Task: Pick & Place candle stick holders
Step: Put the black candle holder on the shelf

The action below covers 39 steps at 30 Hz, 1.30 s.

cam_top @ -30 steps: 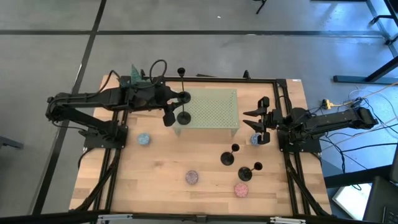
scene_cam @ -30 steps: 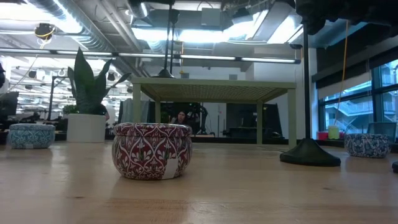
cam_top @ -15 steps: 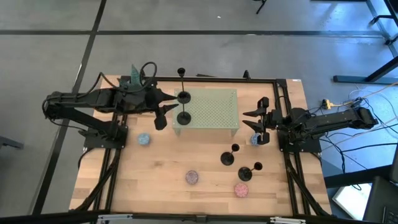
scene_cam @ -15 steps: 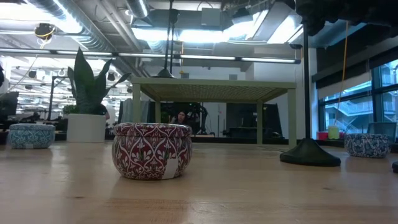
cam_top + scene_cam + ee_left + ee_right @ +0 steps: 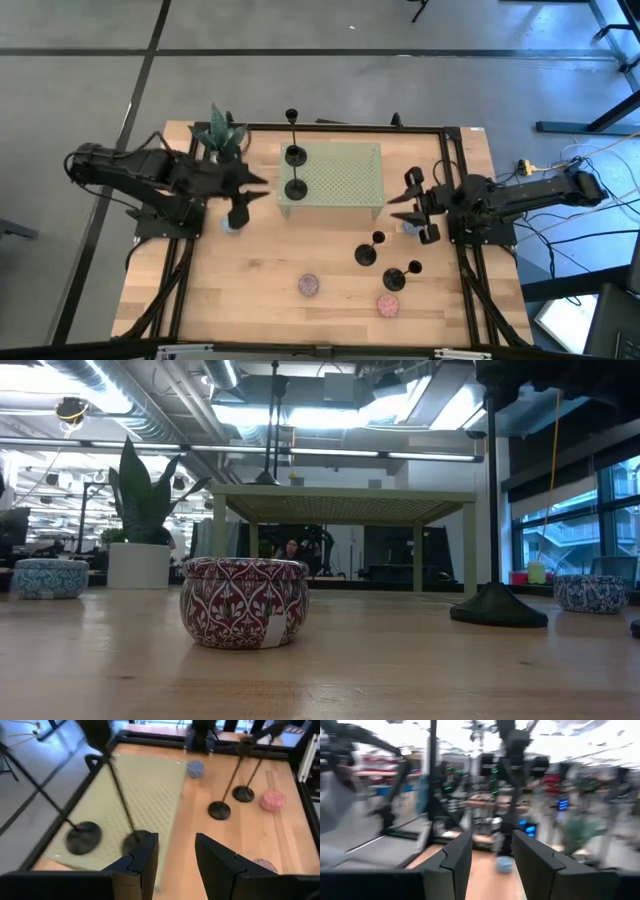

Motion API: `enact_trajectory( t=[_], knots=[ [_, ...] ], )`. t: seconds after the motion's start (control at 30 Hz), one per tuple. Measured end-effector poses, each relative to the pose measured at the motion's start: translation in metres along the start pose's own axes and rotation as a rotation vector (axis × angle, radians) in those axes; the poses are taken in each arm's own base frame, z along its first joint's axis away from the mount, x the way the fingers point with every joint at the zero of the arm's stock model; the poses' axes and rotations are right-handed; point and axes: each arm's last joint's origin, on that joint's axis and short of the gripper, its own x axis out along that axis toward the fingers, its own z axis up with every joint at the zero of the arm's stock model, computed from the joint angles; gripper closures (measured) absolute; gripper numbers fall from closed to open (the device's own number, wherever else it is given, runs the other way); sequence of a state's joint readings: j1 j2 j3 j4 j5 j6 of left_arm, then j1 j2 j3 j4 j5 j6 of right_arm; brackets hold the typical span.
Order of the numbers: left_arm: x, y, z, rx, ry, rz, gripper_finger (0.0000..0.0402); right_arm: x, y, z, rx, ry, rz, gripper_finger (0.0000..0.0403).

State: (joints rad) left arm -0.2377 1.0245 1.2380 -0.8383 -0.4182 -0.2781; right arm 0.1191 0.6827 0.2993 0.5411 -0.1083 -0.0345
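Two black candle stick holders (image 5: 294,155) (image 5: 296,190) stand upright on their disc bases on the green perforated stand (image 5: 345,175); they also show in the left wrist view (image 5: 82,837) (image 5: 137,840). Two more holders (image 5: 366,255) (image 5: 395,279) stand on the wooden table right of centre. My left gripper (image 5: 250,197) is open and empty, left of the stand; its fingers show in the left wrist view (image 5: 175,862). My right gripper (image 5: 405,205) is open and empty near the stand's right end.
A potted plant (image 5: 218,130) stands at the far left. Blue pucks (image 5: 230,224) (image 5: 195,768) and pink pucks (image 5: 309,286) (image 5: 388,305) lie on the table. In the low view a patterned tin (image 5: 245,602) stands near and a holder base (image 5: 497,605) to its right.
My left gripper has drawn back from the holders on the green stand toward the table's left edge and a little toward the near edge. Both holders stay upright on the stand. My right gripper has turned and shifted slightly toward the near edge.
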Motion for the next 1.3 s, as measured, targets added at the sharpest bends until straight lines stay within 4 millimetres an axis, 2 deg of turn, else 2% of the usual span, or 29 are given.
enact_trajectory(
  t=[0.23, 0.43, 0.57, 0.93, 1.3],
  knots=[
    [0.024, -0.036, -0.039, 0.075, -0.018, -0.01, 0.0277, 0.013, 0.0, -0.017, 0.079, 0.111, 0.033, 0.0258],
    [0.03, -0.055, -0.071, 0.054, -0.067, 0.054, 0.0277, 0.027, 0.012, -0.016, 0.144, 0.218, 0.257, 0.0258],
    [0.031, -0.061, -0.083, 0.037, -0.078, 0.067, 0.0277, 0.031, 0.019, -0.018, 0.105, 0.247, 0.276, 0.0258],
    [0.024, -0.069, -0.085, 0.045, -0.127, 0.064, 0.0277, 0.036, 0.02, -0.02, 0.054, 0.224, 0.198, 0.0254],
    [0.024, -0.069, -0.085, 0.046, -0.126, 0.065, 0.0277, 0.036, 0.022, -0.02, -0.01, 0.213, 0.209, 0.0178]
  ],
)
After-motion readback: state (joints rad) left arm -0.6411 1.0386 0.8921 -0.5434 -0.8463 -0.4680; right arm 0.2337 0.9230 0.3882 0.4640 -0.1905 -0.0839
